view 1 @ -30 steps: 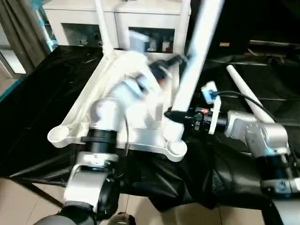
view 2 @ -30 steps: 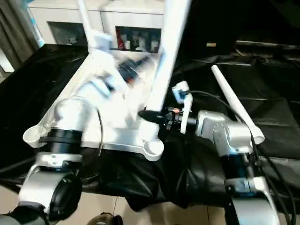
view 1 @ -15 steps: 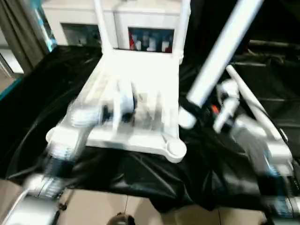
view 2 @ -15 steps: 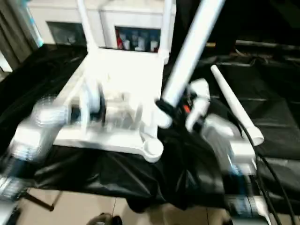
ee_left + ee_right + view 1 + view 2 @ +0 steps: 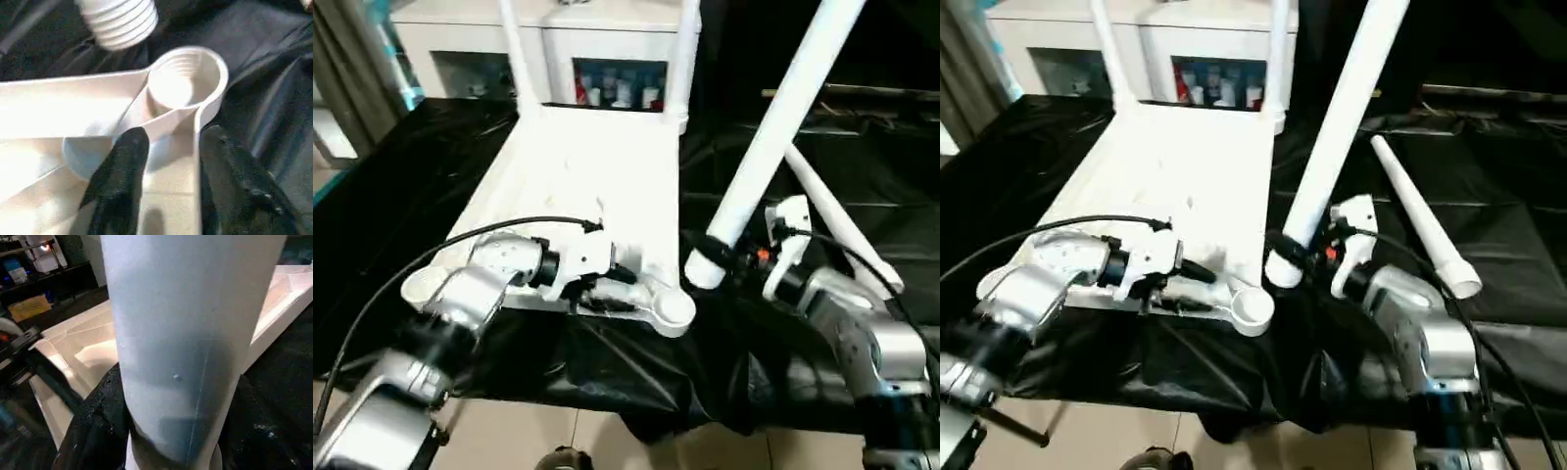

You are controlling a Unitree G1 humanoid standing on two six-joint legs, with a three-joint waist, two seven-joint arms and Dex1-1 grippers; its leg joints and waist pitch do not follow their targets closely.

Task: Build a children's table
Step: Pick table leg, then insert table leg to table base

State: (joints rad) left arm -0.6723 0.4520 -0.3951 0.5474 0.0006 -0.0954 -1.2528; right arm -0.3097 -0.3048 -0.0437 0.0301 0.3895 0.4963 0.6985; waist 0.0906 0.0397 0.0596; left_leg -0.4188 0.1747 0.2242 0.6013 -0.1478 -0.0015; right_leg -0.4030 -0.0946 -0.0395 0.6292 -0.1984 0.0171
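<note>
tabletop (image 5: 597, 186) rim between left tool (image 5: 168, 161) fingers; right tool (image 5: 729, 257) grips tilted leg (image 5: 773, 127).

Black-draped tabletop (image 5: 431, 176) carrying the white table parts

The upside-down white plastic top (image 5: 592, 186) is lying across the crinkled black cover, one round corner socket (image 5: 674, 309) sitting at the near edge. A loose tapered white leg (image 5: 1420, 223) is resting flat on the cover, apart from it on the robot's right. Pale floor tiles (image 5: 509, 431) are showing below.
</note>
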